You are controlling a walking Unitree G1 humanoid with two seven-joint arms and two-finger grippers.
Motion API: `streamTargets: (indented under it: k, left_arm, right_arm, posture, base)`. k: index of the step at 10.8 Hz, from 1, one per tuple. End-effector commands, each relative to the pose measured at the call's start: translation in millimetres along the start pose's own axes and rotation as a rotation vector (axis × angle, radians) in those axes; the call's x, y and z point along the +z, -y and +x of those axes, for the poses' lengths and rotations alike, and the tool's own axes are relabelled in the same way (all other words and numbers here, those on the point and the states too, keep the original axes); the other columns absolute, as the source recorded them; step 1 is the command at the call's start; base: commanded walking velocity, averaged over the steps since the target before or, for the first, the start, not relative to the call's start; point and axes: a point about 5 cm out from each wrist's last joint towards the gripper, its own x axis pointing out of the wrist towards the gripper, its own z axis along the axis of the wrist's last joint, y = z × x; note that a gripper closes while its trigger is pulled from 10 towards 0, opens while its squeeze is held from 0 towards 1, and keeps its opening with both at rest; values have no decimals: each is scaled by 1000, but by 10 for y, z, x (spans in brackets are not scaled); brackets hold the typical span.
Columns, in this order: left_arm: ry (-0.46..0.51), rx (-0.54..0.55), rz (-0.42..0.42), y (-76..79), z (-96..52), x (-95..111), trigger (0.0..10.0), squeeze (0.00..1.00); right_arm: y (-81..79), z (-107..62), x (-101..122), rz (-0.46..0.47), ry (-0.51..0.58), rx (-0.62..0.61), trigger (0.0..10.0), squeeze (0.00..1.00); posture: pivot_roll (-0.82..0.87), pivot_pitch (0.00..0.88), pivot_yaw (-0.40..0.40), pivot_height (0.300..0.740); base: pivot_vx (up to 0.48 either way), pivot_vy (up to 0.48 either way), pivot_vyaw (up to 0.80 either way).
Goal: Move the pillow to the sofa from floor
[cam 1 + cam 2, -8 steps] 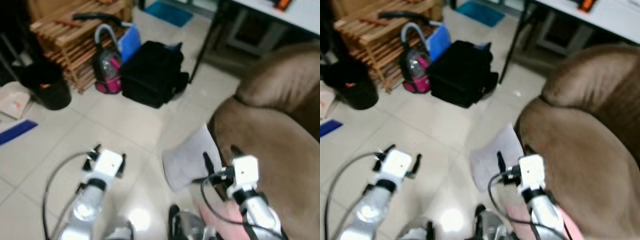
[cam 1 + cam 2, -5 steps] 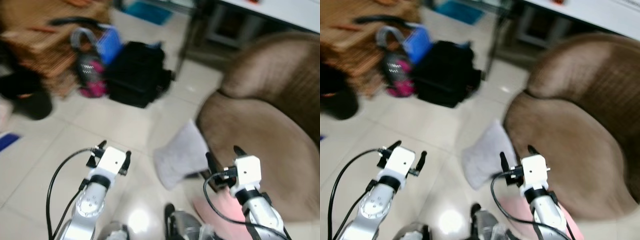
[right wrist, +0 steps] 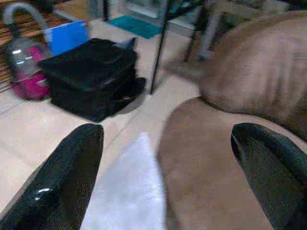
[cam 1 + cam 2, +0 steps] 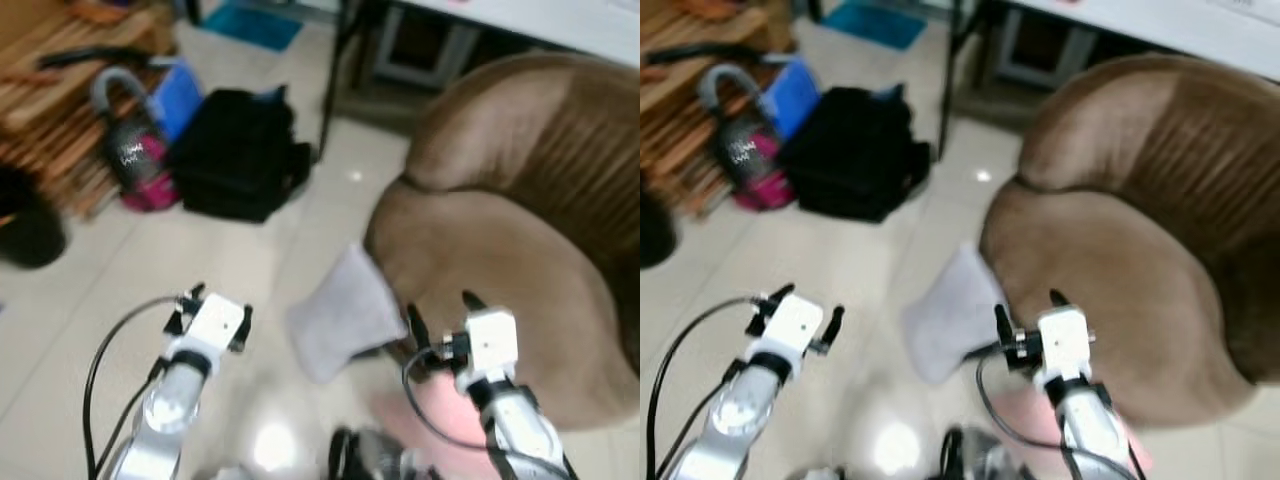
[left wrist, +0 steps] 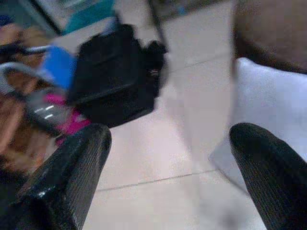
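Note:
A pale grey pillow point(image 4: 338, 313) leans on the tiled floor against the front of the brown sofa point(image 4: 510, 250). It also appears in the left wrist view as the pillow point(image 5: 268, 110) and in the right wrist view as the pillow point(image 3: 128, 196). My left gripper point(image 4: 213, 305) is open, held over the floor to the left of the pillow. My right gripper point(image 4: 440, 310) is open too, above the sofa's front edge just right of the pillow. Neither holds anything.
A black bag point(image 4: 235, 155) lies on the floor beyond the pillow, with a pink and grey vacuum cleaner point(image 4: 130, 150) and a blue box beside it. Wooden slats point(image 4: 60, 90) stand at far left. A black table leg point(image 4: 335, 70) rises behind the bag.
The camera has swung right, so the whole scene has shifted left and the sofa fills more of the picture. Both grippers stay open and raised; the pillow stays against the sofa.

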Motion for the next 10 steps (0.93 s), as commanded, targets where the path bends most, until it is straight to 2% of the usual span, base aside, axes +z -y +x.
streamTargets:
  k: [1, 3, 5, 6, 8, 10]
  left_arm:
    - [-12, -34, -5, 99, -6, -9, 10000, 0]
    - [-9, -74, 9, 138, 9, -12, 10000, 0]
    - [16, -100, 59, 168, 27, 11, 10000, 0]
    - [26, -115, 75, 186, 33, 22, 10000, 0]
    - [44, -129, 85, 210, 46, 38, 10000, 0]
    - [66, -152, 58, 246, 34, 72, 10000, 0]
  right_arm:
    - [23, -53, -48, -4, -33, -11, 10000, 0]
    - [18, -38, -46, -9, -33, -9, 10000, 0]
    - [6, -33, -60, -11, -45, -6, 10000, 0]
    - [-8, -28, -62, -41, -49, 17, 10000, 0]
    - [-20, -17, -79, -43, -50, 11, 10000, 0]
    - [-13, -5, -97, -44, -63, 11, 10000, 0]
  posture:
    - [66, 222, -74, 740]
    - [65, 212, -73, 740]
    - [64, 209, -72, 740]
    - [61, 205, -71, 740]
    - [61, 204, -71, 740]
    - [61, 208, -72, 740]
  base:
    - [300, -371, -581]
    - [293, -377, -581]
    - [0, -446, -575]
    - [0, -480, 0]
    - [0, -480, 0]
    - [0, -480, 0]
